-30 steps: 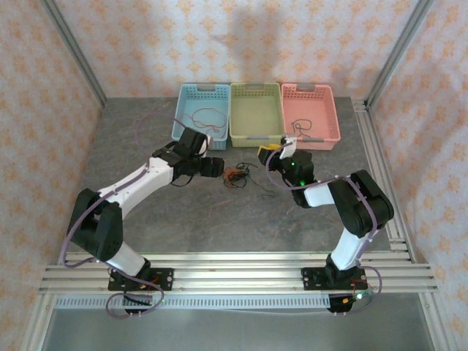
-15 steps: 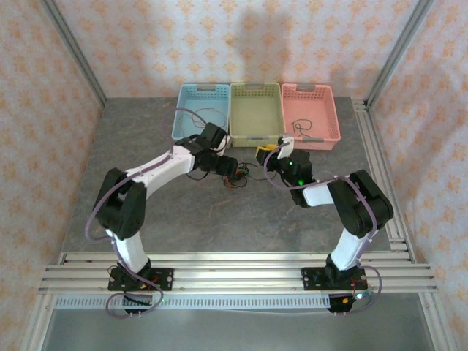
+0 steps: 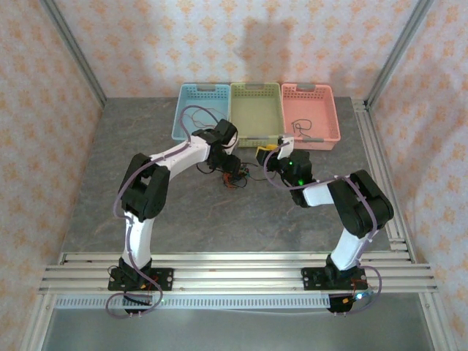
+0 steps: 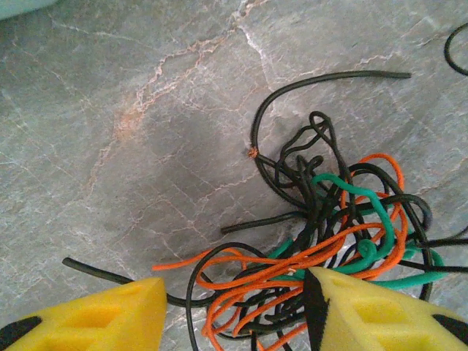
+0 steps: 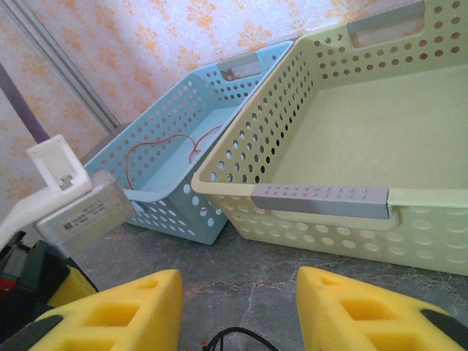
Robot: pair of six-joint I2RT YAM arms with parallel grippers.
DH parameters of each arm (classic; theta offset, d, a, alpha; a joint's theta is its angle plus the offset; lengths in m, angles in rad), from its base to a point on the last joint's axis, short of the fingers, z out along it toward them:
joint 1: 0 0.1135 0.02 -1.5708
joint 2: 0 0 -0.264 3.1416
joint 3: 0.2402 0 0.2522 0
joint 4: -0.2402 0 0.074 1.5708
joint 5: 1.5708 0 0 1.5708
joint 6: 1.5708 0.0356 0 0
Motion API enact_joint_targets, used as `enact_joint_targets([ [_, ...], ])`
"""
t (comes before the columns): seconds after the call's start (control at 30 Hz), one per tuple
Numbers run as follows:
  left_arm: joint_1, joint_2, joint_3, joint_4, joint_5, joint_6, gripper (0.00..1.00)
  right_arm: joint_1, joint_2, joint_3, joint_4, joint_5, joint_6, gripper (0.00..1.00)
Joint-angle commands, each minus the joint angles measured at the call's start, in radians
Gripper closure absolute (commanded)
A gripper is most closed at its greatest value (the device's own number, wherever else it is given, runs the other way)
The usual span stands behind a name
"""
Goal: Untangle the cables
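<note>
You get bright, even light from above, which throws a broad pale shadow on the back wall [image 3: 274, 44] at 12 o'clock and a soft grey one on the table [image 4: 175, 175] under the left wrist, while the yellow fingers [image 5: 124, 307] at 6 o'clock look slightly unsharp.

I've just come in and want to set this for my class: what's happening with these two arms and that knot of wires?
Two robot arms are untangling a clump of thin cables on the table. The left gripper sits low over the clump, fingers apart with orange strands between them. The right gripper is beside it, open, facing the green basket. A red cable lies in the blue basket, a black cable in the pink basket.
</note>
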Motion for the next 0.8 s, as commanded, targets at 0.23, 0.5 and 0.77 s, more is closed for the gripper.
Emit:
enact_joint_targets([
  [0.23, -0.013, -0.004, 0.024, -0.034, 0.038, 0.012, 0.83, 0.006, -0.029, 0.025, 0.004, 0.014, -0.017, 0.55],
  [0.5, -0.015, -0.079, -0.023, -0.007, 0.035, -0.010, 0.68, 0.006, -0.026, 0.027, 0.003, 0.013, -0.017, 0.56],
  [0.77, -0.017, -0.109, -0.033, -0.011, 0.052, -0.005, 0.47, 0.007, -0.026, 0.027, 0.003, 0.015, -0.017, 0.55],
])
